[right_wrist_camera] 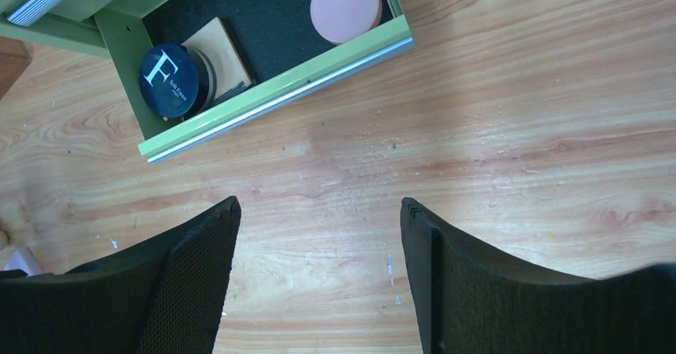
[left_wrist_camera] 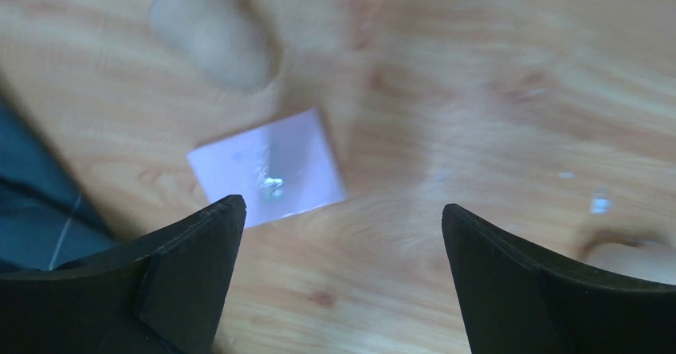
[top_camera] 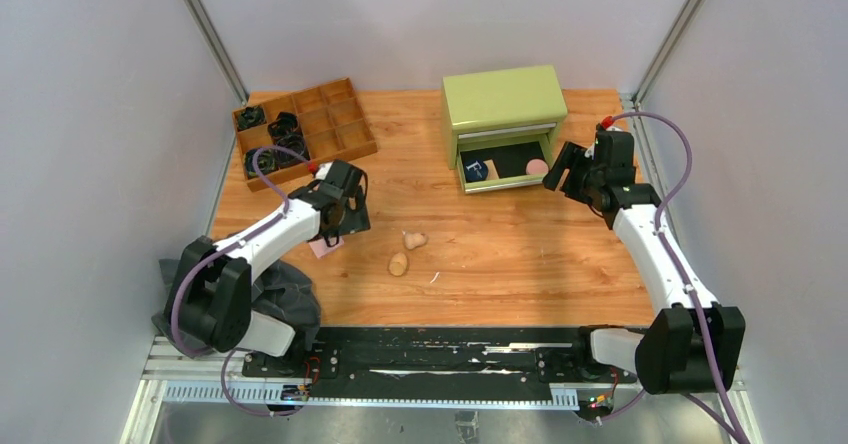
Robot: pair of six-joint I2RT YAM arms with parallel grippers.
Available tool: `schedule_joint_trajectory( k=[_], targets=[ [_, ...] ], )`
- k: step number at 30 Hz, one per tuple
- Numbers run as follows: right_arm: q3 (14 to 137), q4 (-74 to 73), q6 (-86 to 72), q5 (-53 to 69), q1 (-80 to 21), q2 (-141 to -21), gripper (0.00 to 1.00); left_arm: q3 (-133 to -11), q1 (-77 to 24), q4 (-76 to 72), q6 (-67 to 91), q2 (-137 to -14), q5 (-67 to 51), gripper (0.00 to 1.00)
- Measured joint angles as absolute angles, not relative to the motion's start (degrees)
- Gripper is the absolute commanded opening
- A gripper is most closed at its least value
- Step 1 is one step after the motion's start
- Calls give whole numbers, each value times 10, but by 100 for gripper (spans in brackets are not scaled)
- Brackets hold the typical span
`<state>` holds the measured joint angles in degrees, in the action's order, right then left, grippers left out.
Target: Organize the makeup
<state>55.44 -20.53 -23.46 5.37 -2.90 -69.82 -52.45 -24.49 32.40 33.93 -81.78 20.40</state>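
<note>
Our left fingers (left_wrist_camera: 187, 258) hang spread over a pink square (left_wrist_camera: 267, 177). Our right fingers (right_wrist_camera: 191, 274) gape near the drawer (right_wrist_camera: 271, 99) holding the compact (right_wrist_camera: 169, 80).

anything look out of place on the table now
Yes: a beige sponge and a second sponge lie loose on the table, and a pale pink square pad sits below the left gripper, all outside the open drawer holding the compact.

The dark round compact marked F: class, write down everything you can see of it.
The compact is a round, dark navy disc with a large white F and smaller white print on top. It lies tilted, face up, at the left end of the open green drawer, on the black lining, right against the tan square pad, seemingly overlapping its edge.
</note>
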Motion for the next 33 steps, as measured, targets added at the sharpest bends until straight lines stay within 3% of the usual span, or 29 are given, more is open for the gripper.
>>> schedule_joint_trajectory(
  k=[16,27,33],
  targets=[
    [554,-217,-233,76,-29,-691,73,-396,-150,289,473,-775,201,99],
    [554,-218,-234,78,-29,-691,73,-398,-142,249,469,-818,208,70],
    [553,-218,-234,82,-29,-689,73,-398,-157,251,462,-809,194,69]
  ],
)
